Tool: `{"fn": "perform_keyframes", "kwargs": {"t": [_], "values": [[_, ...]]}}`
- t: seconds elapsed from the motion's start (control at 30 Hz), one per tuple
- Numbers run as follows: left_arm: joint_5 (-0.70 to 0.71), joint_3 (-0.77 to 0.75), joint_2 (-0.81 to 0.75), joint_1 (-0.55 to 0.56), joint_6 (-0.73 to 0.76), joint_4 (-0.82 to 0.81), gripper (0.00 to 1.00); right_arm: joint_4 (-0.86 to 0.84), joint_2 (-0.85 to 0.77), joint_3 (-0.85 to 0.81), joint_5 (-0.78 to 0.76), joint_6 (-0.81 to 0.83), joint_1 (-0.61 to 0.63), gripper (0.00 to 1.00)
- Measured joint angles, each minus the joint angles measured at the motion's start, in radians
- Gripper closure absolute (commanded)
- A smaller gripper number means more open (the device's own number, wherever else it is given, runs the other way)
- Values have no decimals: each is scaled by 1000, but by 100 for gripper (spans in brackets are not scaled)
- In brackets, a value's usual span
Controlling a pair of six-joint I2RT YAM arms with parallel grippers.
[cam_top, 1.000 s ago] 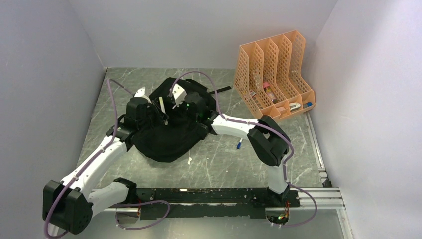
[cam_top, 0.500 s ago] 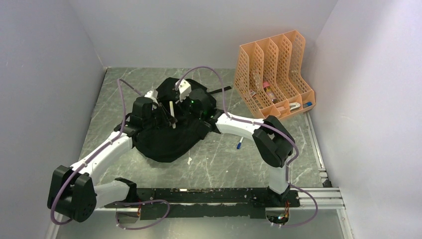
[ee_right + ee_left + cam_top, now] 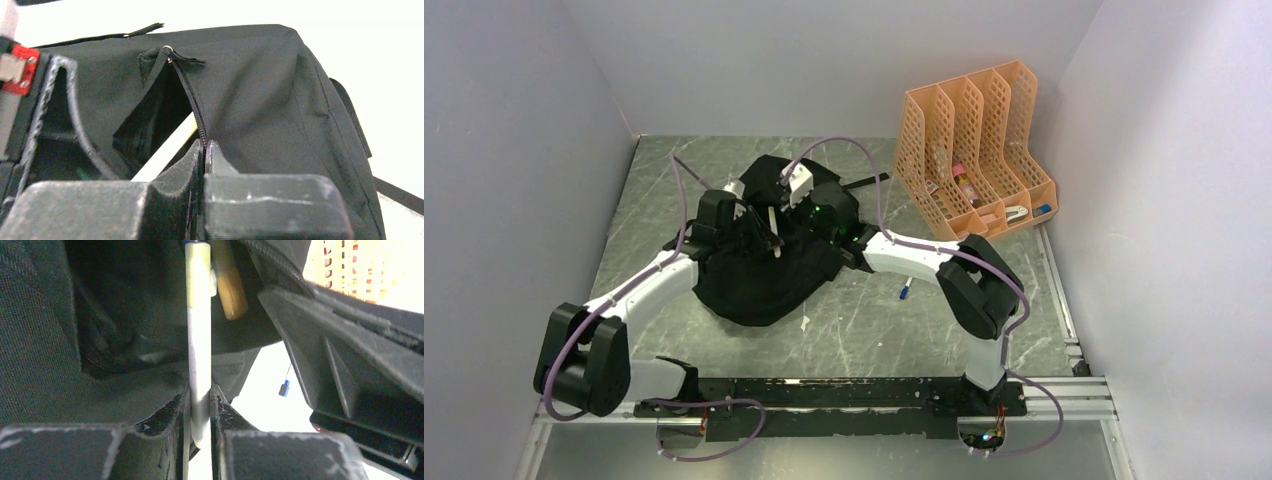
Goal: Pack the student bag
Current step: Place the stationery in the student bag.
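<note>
Packing looks midway. The student bag [image 3: 759, 285] lies on the desk [image 3: 874, 325], its zip mouth held up by the right jaws, shut tight on the zipper edge. The left jaws, nearly closed, pinch a white pen [image 3: 198, 340] poking into that mouth. A tan stick [image 3: 231, 290], perhaps a marker, lies inside. Small items sit in the orange organiser [image 3: 1014, 95].

Quick headcount of what's on the table [image 3: 864, 330]
One student bag [image 3: 759, 290], one orange file organiser [image 3: 984, 110] with four slots at 2 o'clock from it, one white pen [image 3: 198, 340], one tan stick-shaped thing [image 3: 231, 290], one little blue bit [image 3: 905, 292] at the bag's 4 o'clock, two pincers: left pincer [image 3: 200, 405], right pincer [image 3: 205, 150]. Stuff in the slots is too tiny to count.
</note>
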State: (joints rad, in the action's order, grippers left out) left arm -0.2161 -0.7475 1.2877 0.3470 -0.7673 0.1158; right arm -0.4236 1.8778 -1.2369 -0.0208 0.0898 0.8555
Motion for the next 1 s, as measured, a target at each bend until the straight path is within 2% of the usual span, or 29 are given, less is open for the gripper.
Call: {"fn": "perform_keyframes", "kwargs": {"t": [0.3, 0.7, 1.0], "values": [[-69, -77, 93, -81, -19, -42, 95, -18, -13, 21, 21, -4, -3, 100], [-87, -146, 207, -95, -44, -117, 95, -30, -15, 34, 36, -27, -5, 100], [-81, -176, 276, -95, -45, -158, 61, -30, -20, 37, 40, -34, -8, 100]]}}
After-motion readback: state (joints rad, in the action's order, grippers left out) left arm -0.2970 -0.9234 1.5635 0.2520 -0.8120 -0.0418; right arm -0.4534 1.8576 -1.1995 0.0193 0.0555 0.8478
